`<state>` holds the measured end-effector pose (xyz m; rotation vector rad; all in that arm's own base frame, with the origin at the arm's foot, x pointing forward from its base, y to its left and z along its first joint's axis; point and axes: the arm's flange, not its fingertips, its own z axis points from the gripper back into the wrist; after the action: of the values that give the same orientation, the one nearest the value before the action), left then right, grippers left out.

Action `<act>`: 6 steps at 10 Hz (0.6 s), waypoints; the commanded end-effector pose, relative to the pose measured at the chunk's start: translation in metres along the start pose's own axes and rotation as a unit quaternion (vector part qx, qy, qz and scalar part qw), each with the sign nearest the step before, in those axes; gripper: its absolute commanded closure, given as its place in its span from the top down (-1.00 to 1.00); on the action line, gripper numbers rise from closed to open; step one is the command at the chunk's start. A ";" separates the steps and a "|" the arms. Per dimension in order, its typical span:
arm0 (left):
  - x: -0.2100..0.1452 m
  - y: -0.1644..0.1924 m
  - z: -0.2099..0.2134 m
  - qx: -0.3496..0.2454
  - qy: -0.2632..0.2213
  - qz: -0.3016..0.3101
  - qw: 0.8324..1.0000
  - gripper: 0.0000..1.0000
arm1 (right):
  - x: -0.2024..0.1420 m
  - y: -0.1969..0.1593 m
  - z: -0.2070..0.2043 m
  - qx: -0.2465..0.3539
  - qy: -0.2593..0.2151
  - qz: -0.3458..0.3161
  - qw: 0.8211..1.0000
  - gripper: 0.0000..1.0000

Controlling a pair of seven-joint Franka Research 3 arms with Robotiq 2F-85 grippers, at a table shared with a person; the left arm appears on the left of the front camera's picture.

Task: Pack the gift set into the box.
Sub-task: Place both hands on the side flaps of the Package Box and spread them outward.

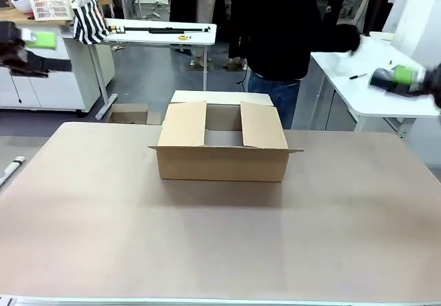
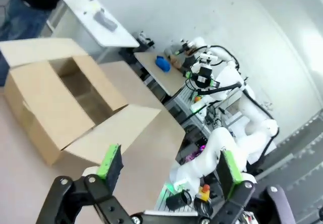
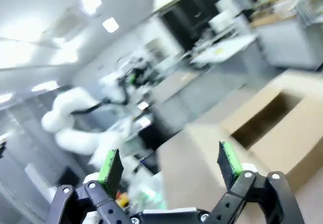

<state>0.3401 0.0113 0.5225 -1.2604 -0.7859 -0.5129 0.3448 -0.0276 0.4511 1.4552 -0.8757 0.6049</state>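
The box (image 1: 222, 156) is a shallow brown cardboard carton standing open mid-table, with its side flaps folded inward over the top and a dark gap between them. It also shows in the left wrist view (image 2: 55, 105) and in the blurred right wrist view (image 3: 282, 128). The gift set is out of view. My left gripper (image 1: 31, 44) hangs high at the far left, open and empty, its pads (image 2: 112, 162) wide apart. High at the far right, my right gripper (image 1: 406, 80) is likewise open with nothing between its fingers (image 3: 229, 161).
A person in a dark top (image 1: 289, 23) stands behind the table, one arm stretched toward a white side table (image 1: 372, 85) at right. More white tables and a striped bag (image 1: 89, 20) stand behind at left. The brown tabletop (image 1: 220, 244) spreads around the box.
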 end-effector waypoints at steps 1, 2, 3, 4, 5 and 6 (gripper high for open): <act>0.003 -0.010 0.006 -0.011 -0.006 -0.005 1.000 1.00 | -0.053 -0.005 -0.025 -0.069 0.137 -0.048 0.987 1.00; 0.003 -0.010 0.006 -0.011 -0.006 -0.005 1.000 1.00 | 0.000 0.000 0.000 0.000 0.000 0.000 1.000 1.00; 0.003 -0.010 0.006 -0.011 -0.006 -0.005 1.000 1.00 | 0.000 0.000 0.000 0.000 0.000 0.000 1.000 1.00; 0.003 -0.010 0.006 -0.011 -0.006 -0.005 1.000 1.00 | 0.000 0.000 0.000 0.000 0.000 0.000 1.000 1.00; 0.003 -0.010 0.006 -0.011 -0.006 -0.005 1.000 1.00 | 0.000 0.000 0.000 0.000 0.000 0.000 1.000 1.00; 0.003 -0.010 0.006 -0.011 -0.006 -0.005 1.000 1.00 | 0.000 0.000 0.000 0.000 0.000 0.000 1.000 1.00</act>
<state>0.3309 0.0174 0.5313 -1.2639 -0.7765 -0.5172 0.3510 -0.0284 0.4481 1.4874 -0.8416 0.5856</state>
